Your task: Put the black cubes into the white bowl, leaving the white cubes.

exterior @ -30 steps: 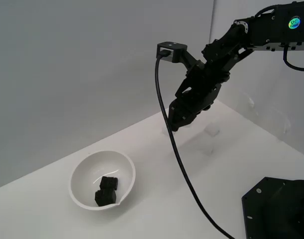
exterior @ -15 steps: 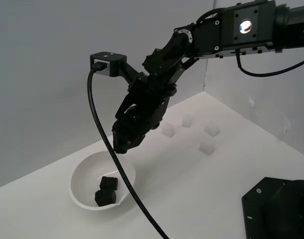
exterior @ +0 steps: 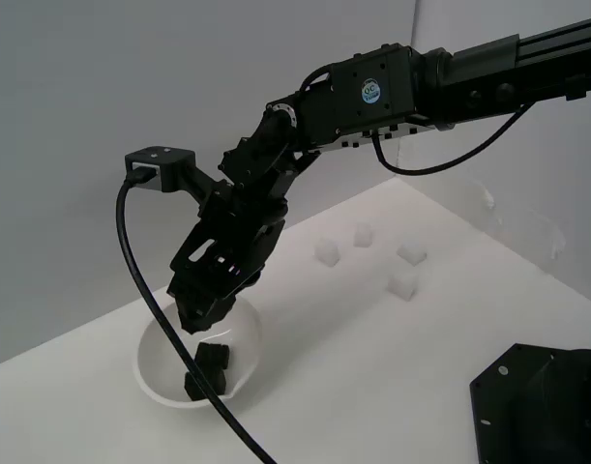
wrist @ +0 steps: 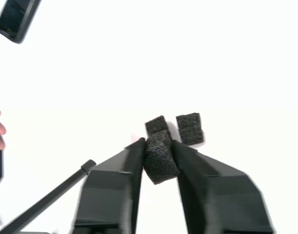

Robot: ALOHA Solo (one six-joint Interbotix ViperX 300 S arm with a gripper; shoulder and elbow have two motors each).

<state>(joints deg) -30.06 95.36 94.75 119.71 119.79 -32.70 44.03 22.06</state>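
having swung from beside the white cubes (exterior: 403,282) to hover over the white bowl (exterior: 152,375), the gripper (wrist: 159,157) pinches a rough, foam-like black cube (wrist: 160,156) between its fingers, above two matching black cubes (wrist: 189,128) lying in the glossy round bowl.

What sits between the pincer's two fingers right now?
In the wrist view, one black cube is pinched between the pincer fingers, with two more black cubes lying beyond it in the white bowl.
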